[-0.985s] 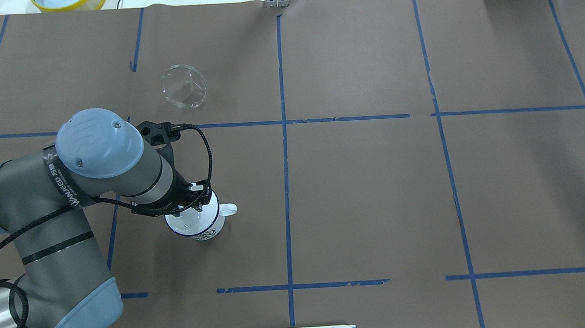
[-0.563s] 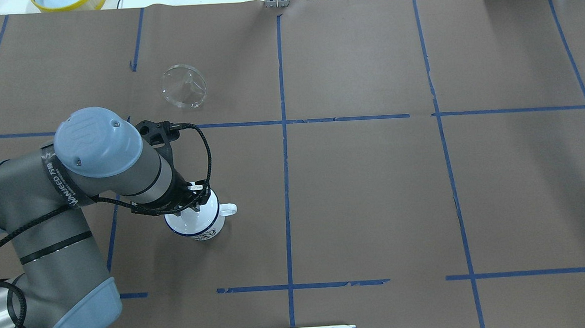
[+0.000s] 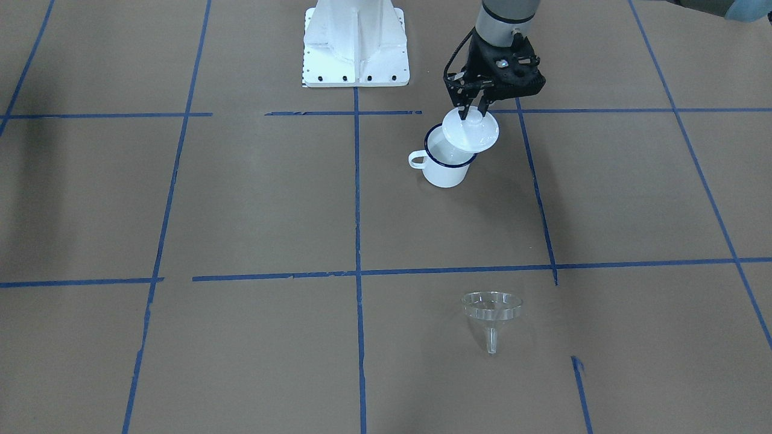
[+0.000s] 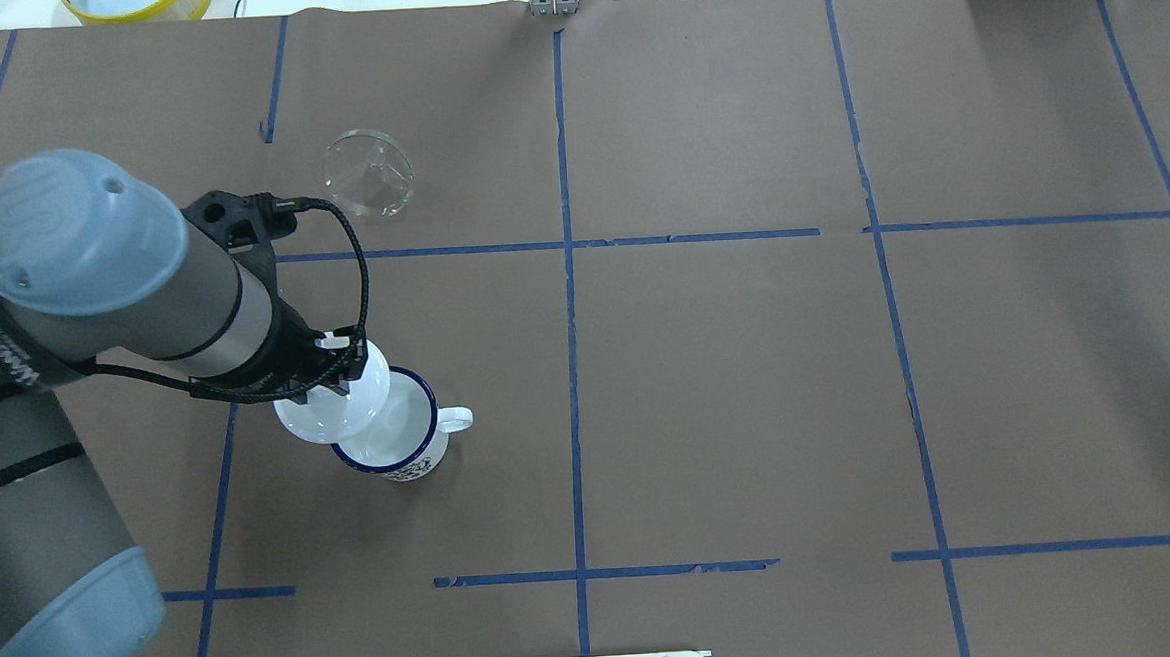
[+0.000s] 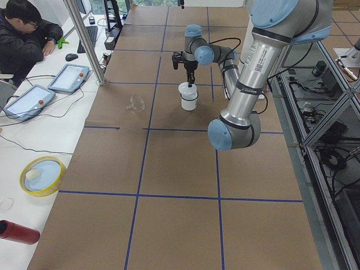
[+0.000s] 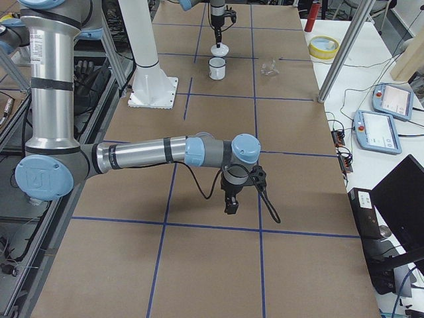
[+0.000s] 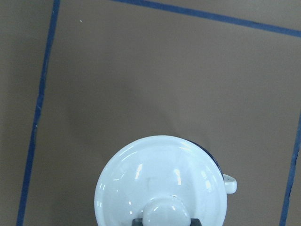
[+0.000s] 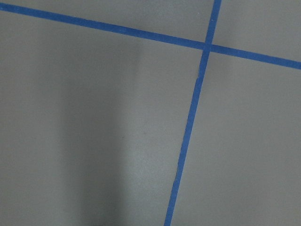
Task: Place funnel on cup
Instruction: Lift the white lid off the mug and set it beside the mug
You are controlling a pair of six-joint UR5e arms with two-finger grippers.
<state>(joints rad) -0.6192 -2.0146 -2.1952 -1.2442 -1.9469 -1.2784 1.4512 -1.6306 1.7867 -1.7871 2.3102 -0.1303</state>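
lid [image 3: 471,130], round and white, hangs by its knob in the left gripper [image 3: 475,112], whose fingers are clenched on it. the knob is mostly buried between the black fingers in the front-facing view, and the left wrist view cuts it off at the bottom edge. the lid is held just above the cup [image 3: 447,165] and off to one side, hiding part of the blue rim while the rest of the mouth shows open. the cup stands upright on the brown paper [image 3: 241,199], its loop handle toward the table's middle. the funnel [image 3: 491,308] is well apart from both, across a blue tape line [image 3: 458,268] on the operators' side. its clear bowl is faint against the paper, and how it rests is hard to settle. the right gripper [image 6: 230,202] shows only small in the right side view, far from the cup. i cannot tell whether its fingers are spread or closed.
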